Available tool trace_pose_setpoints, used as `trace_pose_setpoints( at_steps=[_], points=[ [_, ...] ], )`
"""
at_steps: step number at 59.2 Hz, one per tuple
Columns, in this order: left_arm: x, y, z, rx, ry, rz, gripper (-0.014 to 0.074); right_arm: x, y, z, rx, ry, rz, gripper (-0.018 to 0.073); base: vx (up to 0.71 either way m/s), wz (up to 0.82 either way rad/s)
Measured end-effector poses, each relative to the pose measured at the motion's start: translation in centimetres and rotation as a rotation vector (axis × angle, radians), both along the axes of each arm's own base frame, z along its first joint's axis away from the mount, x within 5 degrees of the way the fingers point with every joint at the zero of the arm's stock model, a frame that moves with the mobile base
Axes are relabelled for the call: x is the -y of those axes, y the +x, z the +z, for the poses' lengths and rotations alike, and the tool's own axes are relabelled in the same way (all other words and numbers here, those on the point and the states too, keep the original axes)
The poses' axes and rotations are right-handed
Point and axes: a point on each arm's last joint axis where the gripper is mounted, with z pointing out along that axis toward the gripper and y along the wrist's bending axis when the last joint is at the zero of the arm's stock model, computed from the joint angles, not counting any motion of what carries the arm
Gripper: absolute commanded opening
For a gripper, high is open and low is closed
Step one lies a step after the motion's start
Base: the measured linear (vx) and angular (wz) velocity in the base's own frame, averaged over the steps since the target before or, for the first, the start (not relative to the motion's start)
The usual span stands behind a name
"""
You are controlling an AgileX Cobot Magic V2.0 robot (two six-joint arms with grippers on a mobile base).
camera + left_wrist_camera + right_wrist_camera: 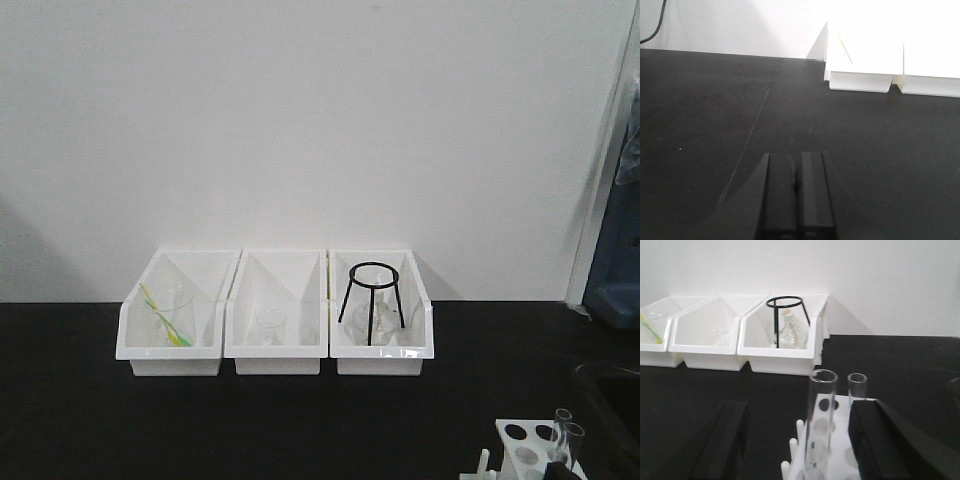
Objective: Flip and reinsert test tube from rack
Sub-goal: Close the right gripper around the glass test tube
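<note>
1. right gripper [800, 415]: nearest the right wrist camera. its two dark fingers [722, 440] stand wide apart and grip nothing.
2. test tube [821, 425]: stands upright in a hole of the rack [842, 452], open rim up, between the spread fingers and nearer the right-hand one. no contact with either finger is visible.
3. second tube [857, 387]: stands upright in the rack just behind the first. white pegs [792, 445] rise along the rack's left edge.
4. left gripper [796, 165]: jaws closed together with nothing between them, low over the bare black table [700, 125].
5. front view: the rack sits at the table's lower right corner, well apart from the bins.
6. three white bins [277, 352]: side by side at the back of the table. the right one holds a black ring stand [372, 300] over a clear flask [789, 332]. the middle one holds a clear beaker [268, 328].
7. white wall [300, 120]: behind the bins.
</note>
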Motion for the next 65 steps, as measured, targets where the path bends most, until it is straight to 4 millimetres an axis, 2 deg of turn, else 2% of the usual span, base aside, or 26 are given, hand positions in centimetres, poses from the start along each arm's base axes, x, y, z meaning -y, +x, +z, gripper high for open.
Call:
trace_pose_setpoints(
  at_steps=[17,35,43,52,65],
  points=[
    [0.0,0.0,0.0,0.0,0.0,0.0,-0.0006,-0.4,3.7,-0.7,-0.007,-0.01,0.044,0.0475,0.0,0.0],
    [0.0,0.0,0.0,0.0,0.0,0.0,-0.0006,-0.3,4.4,-2.2,-0.063,-0.042,0.035,0.047,0.0,0.0],
    [0.0,0.0,0.0,0.0,0.0,0.0,-0.0006,-0.3,4.7,-3.1,-0.093,-0.039,0.031,0.0438,0.0,0.0],
    [0.0,0.0,0.0,0.0,0.0,0.0,-0.0006,-0.2,4.9,-3.3,-0.09,-0.028,0.024,0.0293,0.0,0.0],
    [0.0,0.0,0.0,0.0,0.0,0.0,-0.0006,-0.3,4.9,-3.2,-0.077,-0.025,0.026,-0.0017,0.0,0.0]
  ],
)
